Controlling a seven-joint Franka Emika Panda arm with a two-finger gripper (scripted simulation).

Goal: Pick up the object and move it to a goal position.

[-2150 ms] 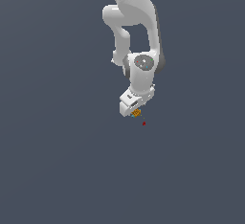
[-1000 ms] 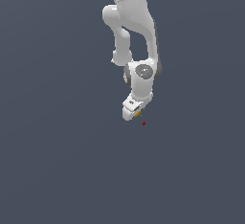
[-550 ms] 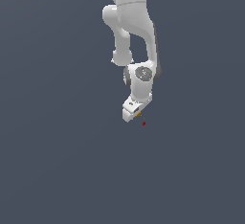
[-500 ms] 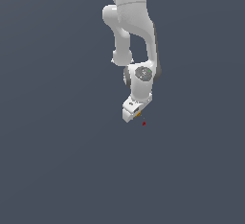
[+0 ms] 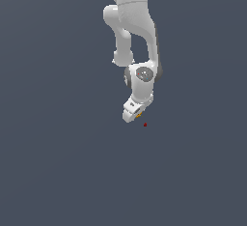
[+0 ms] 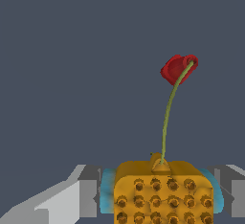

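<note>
The object (image 5: pixel 139 115) is a tiny lumpy orange-yellow thing at the tip of my white gripper (image 5: pixel 132 116), resting on the grey floor. In the wrist view the object (image 6: pixel 162 192) is studded and sits between my two grey fingers (image 6: pixel 88 196), its own sides teal. A thin green stem rises from it. The flower at the end of the stem is a very small dark red dot just below the gripper and toward the exterior view's right. In the wrist view it shows as a red blob (image 6: pixel 176 69) at the stem's tip.
A plain dark grey floor (image 5: pixel 58 162) fills both views. The white arm (image 5: pixel 135 32) comes down from the top of the exterior view. Nothing else shows.
Over the last two seconds the wrist has come down a little to the object. In the last half second nothing visibly moved.
</note>
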